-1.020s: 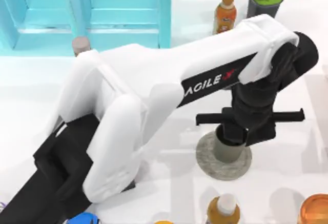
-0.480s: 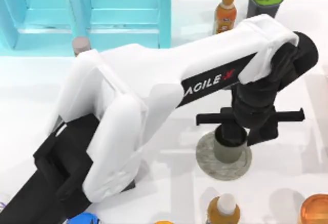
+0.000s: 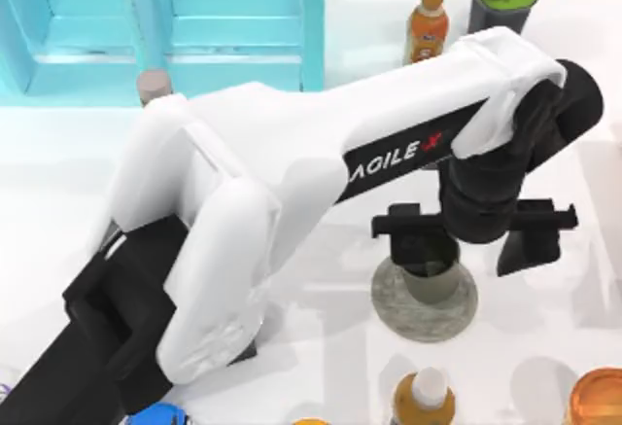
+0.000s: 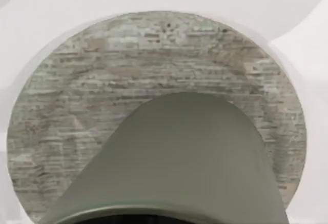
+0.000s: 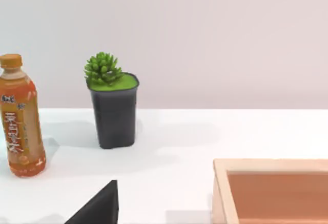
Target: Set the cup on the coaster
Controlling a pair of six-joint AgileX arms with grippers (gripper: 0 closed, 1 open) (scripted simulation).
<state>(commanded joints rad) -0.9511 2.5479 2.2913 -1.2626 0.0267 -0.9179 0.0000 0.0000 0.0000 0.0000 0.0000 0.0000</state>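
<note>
top view overhead looking down, left wrist close above coaster (image 4: 154, 80), shared with top view (image 3: 394, 301)

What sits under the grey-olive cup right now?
The grey-olive cylindrical cup stands on the round mottled grey stone coaster, whose rim shows around it. The open left gripper covers the cup's top.

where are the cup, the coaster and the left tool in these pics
cup (image 4: 179, 157), left wrist view, on its grey-olive side wall
coaster (image 3: 397, 306), top view, on its bare left rim
left tool (image 3: 473, 242), top view, midway between its spread fingertips, above the cup
</note>
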